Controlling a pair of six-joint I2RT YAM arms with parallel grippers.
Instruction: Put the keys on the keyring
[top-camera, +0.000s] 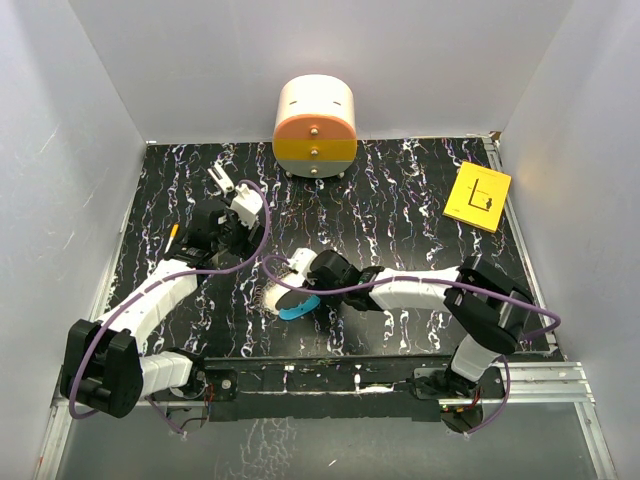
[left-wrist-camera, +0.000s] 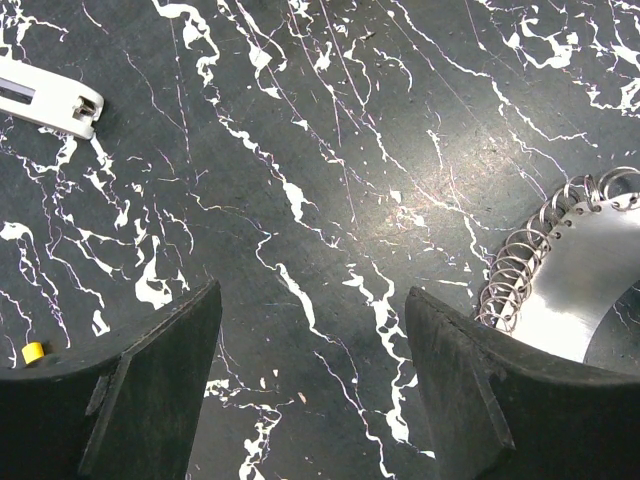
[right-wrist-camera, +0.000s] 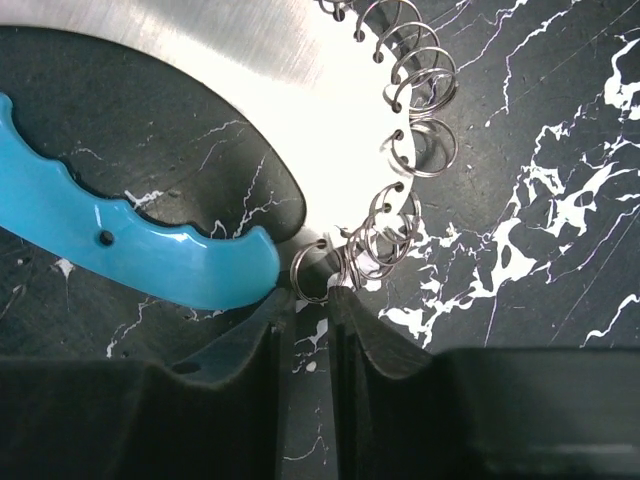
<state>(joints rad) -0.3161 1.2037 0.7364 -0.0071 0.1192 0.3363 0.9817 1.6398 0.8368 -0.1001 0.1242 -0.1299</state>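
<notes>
The keyring (top-camera: 283, 296) lies mid-table: a bright-blue band (right-wrist-camera: 130, 250) joined to a shiny metal plate (right-wrist-camera: 300, 120) whose edge is lined with small wire rings. My right gripper (right-wrist-camera: 311, 292) reaches down onto it (top-camera: 293, 283). Its jaws stand a narrow gap apart, and one wire ring (right-wrist-camera: 294, 268) sits between the tips, touching both. My left gripper (left-wrist-camera: 312, 290) hovers wide open over bare table to the upper left (top-camera: 250, 205), holding nothing. The plate and rings (left-wrist-camera: 570, 280) show at the right of the left wrist view. The keys are out of view.
A small rounded cabinet with orange, yellow and grey drawers stands at the back. A yellow card (top-camera: 478, 196) lies at the back right. A white slotted bar (top-camera: 222, 180) (left-wrist-camera: 45, 100) rests beyond the left gripper, and a tiny yellow bit (left-wrist-camera: 33, 352) lies beside it. White walls enclose the table.
</notes>
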